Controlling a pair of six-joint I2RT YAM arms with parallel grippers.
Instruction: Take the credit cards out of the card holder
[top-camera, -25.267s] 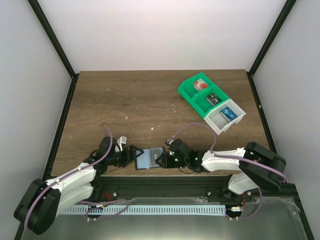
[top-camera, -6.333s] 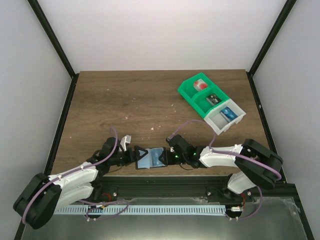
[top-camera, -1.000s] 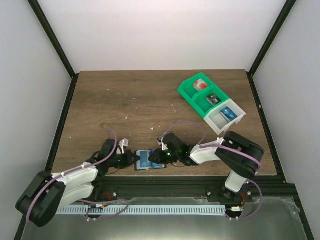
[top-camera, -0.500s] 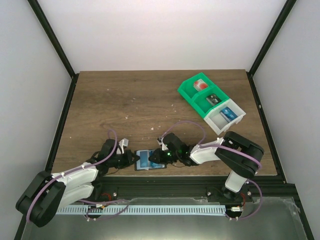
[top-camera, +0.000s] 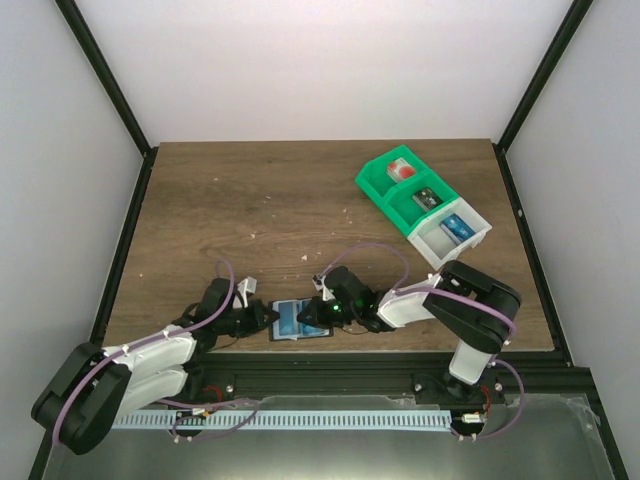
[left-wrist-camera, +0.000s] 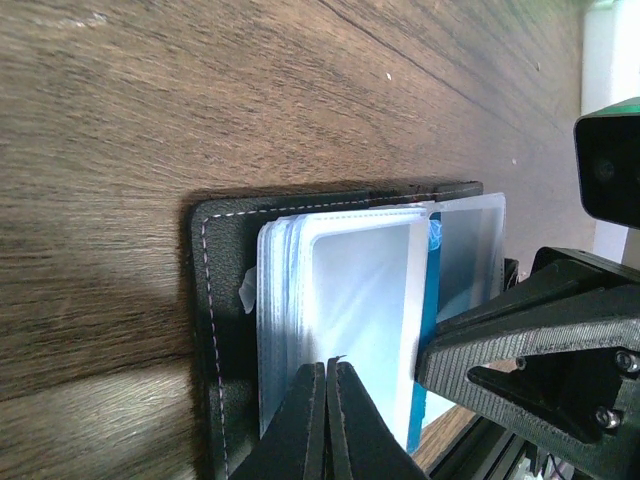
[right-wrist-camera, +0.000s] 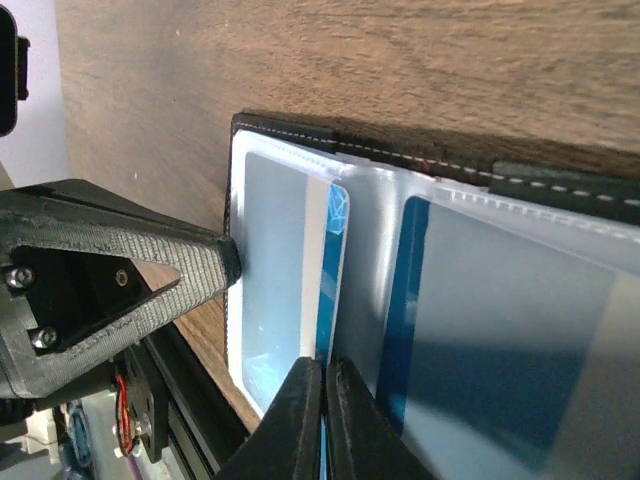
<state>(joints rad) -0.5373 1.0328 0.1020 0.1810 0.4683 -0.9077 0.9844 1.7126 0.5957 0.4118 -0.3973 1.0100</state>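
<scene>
Cards (right-wrist-camera: 331, 262) sit sleeved inside open card holder (right-wrist-camera: 300, 130).

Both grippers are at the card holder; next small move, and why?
Probably draw the right gripper slowly back: it looks shut on the credit card edge peeking from its sleeve, while the shut left gripper rests on the card holder.

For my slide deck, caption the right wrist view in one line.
Right gripper shut at a blue card's edge in the open card holder, left gripper opposite.
</scene>
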